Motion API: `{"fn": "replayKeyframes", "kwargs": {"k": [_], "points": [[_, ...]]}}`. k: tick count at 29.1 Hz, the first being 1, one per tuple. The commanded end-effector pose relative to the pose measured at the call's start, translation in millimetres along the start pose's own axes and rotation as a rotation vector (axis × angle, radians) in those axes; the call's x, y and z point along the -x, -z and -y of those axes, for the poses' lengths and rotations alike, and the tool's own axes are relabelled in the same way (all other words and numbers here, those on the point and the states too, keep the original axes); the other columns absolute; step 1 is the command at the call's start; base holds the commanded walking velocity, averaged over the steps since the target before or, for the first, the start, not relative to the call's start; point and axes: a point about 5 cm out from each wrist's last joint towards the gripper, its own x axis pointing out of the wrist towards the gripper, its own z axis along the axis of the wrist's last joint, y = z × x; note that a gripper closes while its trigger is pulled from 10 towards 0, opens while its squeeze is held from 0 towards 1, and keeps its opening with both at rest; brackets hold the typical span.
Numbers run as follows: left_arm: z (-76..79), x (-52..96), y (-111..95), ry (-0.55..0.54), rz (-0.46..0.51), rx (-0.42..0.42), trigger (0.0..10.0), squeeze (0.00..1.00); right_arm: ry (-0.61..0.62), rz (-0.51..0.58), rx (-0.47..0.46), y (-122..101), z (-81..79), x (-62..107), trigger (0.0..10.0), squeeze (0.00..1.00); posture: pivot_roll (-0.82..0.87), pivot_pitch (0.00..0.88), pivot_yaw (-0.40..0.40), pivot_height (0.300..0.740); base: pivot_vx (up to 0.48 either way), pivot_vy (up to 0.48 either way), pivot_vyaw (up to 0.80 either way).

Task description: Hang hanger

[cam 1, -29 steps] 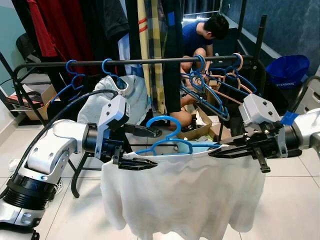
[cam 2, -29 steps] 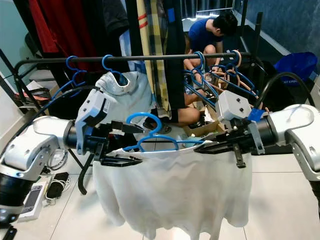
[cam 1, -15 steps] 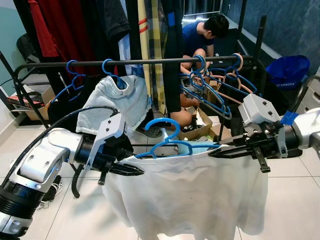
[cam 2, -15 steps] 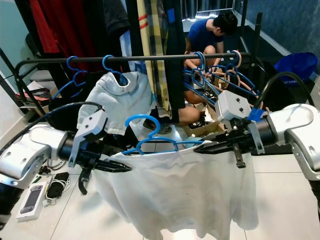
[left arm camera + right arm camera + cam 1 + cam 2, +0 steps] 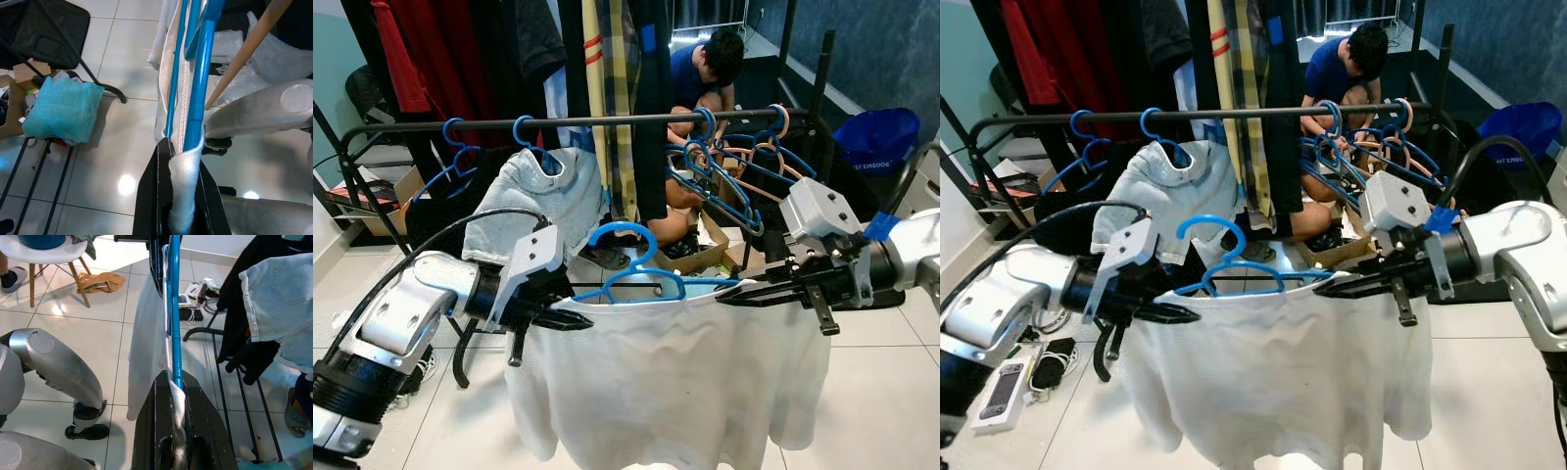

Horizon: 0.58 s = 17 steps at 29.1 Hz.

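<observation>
**Both pincers clamped on the shirt, hanger held below the rail**

Left pincer point(image 5: 570, 318) sits left of centre in the left eye view, fingers closed on one shoulder of the white shirt point(image 5: 675, 382); the right pincer point(image 5: 744, 297), right of centre, is pinched on the other shoulder. Between them the blue hanger point(image 5: 636, 269) sits inside the shirt's neck, hook up, in mid frame below the black rail point(image 5: 578, 121) and not touching it. A grey shirt point(image 5: 543, 201) hangs on the rail at upper left, a bunch of empty hangers point(image 5: 734, 166) at upper right. A person point(image 5: 705, 73) crouches behind the rack at the top.

Left wrist view: black fingers point(image 5: 151, 196) squeezed on bunched white fabric at bottom centre, blue hanger bar running up from them.

Right wrist view: same deal, fingers point(image 5: 200, 426) at the bottom shut on cloth and the hanger's end.
</observation>
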Motion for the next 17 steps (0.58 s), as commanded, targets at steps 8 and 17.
{"fn": "replayKeyframes", "kwargs": {"k": [8, 17], "points": [[-5.2, 2.3, -7.7, -0.018, 0.027, -0.028, 0.0, 0.0, 0.014, 0.004, 0.035, -5.7, 5.6, -6.6, 10.0, 1.0, -0.13, 0.0, 0.127, 0.74, 0.0, 0.0, 0.0], [-4.7, -0.4, -7.3, -0.001, 0.02, -0.032, 0.0, 0.0, -0.008, 0.002, 0.051, -10.8, 3.8, -3.3, 10.0, 1.0, -0.14, 0.0, 0.13, 0.74, 0.0, 0.0, 0.0]]}}
